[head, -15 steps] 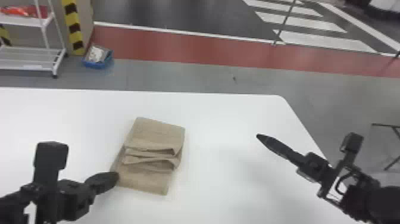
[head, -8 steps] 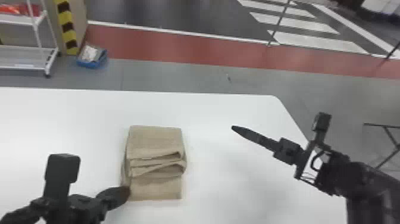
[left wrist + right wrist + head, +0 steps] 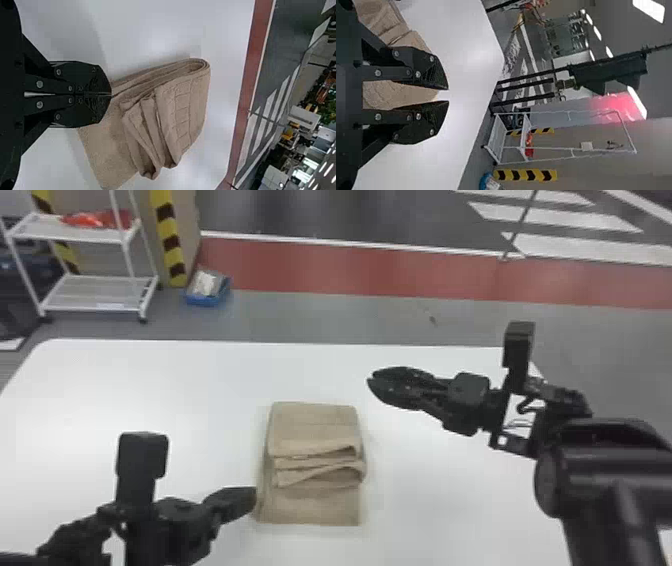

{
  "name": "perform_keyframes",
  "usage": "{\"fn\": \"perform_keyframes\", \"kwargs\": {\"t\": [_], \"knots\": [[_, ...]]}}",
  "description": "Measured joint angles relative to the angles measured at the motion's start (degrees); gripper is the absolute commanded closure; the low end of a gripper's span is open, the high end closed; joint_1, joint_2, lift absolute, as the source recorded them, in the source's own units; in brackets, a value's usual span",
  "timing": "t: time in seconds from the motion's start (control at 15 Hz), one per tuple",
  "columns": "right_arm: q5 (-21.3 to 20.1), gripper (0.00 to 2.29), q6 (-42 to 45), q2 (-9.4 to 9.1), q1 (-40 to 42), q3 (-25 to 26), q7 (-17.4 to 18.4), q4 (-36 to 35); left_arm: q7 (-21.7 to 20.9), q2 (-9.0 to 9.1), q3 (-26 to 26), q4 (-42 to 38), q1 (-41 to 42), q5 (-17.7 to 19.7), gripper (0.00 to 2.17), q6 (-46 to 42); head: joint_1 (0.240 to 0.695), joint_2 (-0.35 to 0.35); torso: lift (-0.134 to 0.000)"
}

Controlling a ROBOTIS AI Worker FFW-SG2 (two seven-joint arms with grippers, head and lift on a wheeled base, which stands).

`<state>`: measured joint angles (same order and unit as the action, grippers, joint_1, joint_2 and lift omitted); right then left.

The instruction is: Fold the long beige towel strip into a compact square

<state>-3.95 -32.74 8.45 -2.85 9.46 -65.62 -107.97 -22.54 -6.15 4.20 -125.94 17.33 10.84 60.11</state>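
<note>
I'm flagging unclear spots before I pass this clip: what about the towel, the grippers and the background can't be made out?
- Whether the left gripper pinches cloth: left wrist view, its own fingertips cover the contact spot.
- Underside of the towel: head view, hidden by its upper layers.
- Part of the towel: right wrist view, cut off by the edge and covered by the right gripper.
- What the red stuff is: head view, blurred.

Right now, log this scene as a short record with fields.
towel: beige, layered, on the white table
fold: loose folds on top, bottom layer sticking out at near end
left hand: fingers together, at towel's left edge, near end; pinch unclear
right hand: fingers parted, above table, right of towel
beyond table: white cart, blue box
</note>
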Motion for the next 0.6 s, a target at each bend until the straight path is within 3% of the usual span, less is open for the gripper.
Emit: {"fn": "perform_keyframes", "kwargs": {"t": [0.13, 0.27, 0.33, 0.53, 0.6], "knots": [[-4.0, 0.60, 6.0, 0.04, 0.0, -1.9, -2.6, -0.1, 0.0, -0.26, -1.8, -0.3, -0.3, 1.4, 1.92, 0.1, 0.695, -0.058, -0.124], [-6.8, 0.49, 10.2, 0.44, -1.3, -2.0, -10.2, -0.1, 0.0, -0.41, -2.9, -0.4, -1.6, 1.6, 1.92, 1.1, 0.695, -0.037, -0.124], [-8.3, 0.49, 13.8, 0.78, -2.2, -2.1, -12.1, -0.1, 0.0, -0.42, -3.4, -0.2, -2.6, 1.6, 1.92, 1.8, 0.695, -0.028, -0.124], [-11.5, 0.49, 15.1, 2.31, -3.6, -4.9, -12.2, -0.2, 0.2, -0.31, -3.8, 1.1, -5.1, 0.9, 1.92, 3.7, 0.695, -0.018, -0.124], [-15.1, 0.49, 16.1, 2.90, -3.7, -8.1, -12.2, -0.3, 0.2, -0.21, -3.9, 1.6, -5.8, 0.6, 1.92, 4.6, 0.695, 0.008, -0.124]]}}
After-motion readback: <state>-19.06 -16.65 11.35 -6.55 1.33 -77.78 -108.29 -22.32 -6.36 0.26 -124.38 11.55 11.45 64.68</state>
